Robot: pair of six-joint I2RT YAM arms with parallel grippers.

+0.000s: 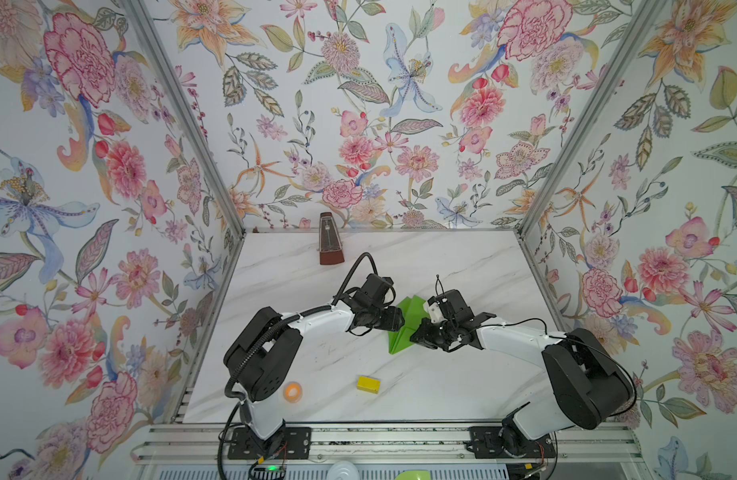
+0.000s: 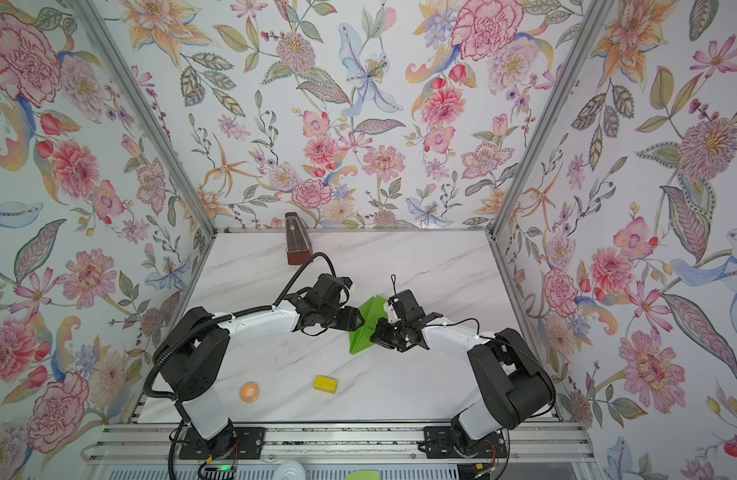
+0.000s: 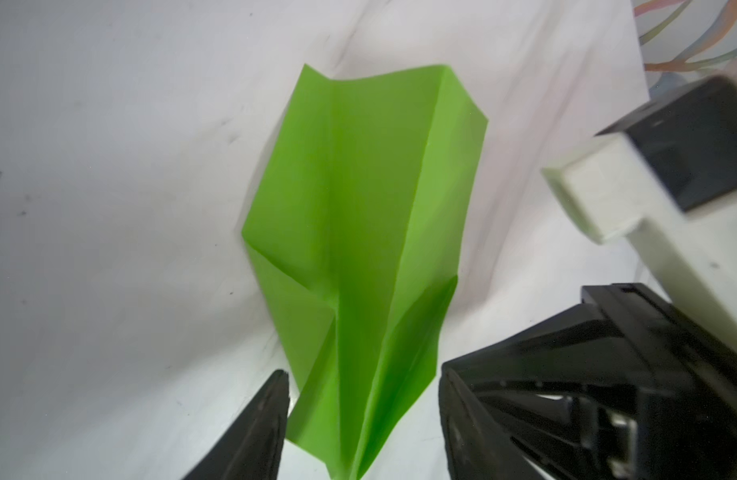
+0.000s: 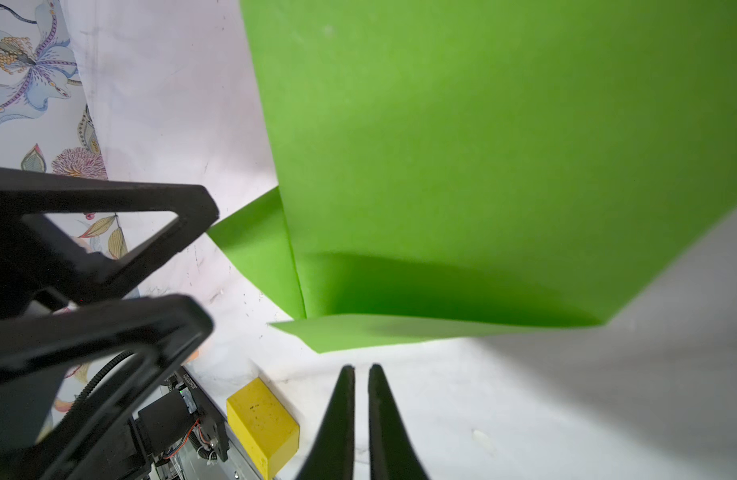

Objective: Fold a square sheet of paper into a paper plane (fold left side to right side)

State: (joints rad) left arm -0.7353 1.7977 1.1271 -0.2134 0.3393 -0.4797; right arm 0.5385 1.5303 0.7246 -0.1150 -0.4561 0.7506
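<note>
Only partly folded: the dart is on the table and neither of my grippers is pinching it.

Both top views: the paper plane [image 1: 402, 332] [image 2: 362, 332] lies mid-table [image 1: 441, 386], between my left gripper [image 1: 398, 321] and right gripper [image 1: 414, 336]; the yellow block [image 1: 368, 384] sits well apart, nearer the front edge. Left wrist view: my left jaws stand wide on either side of the plane's narrow end, not clamping it. The centre crease and wing folds show, and the wings are slightly sprung up. Right wrist view: my right fingers [image 4: 346, 415] are all but closed on nothing, just short of the paper's edge. My read: the left-to-right fold is still to be made. What's left is folding the left side over to the right, maybe pressing the creases flatter, then backing both arms out.
</note>
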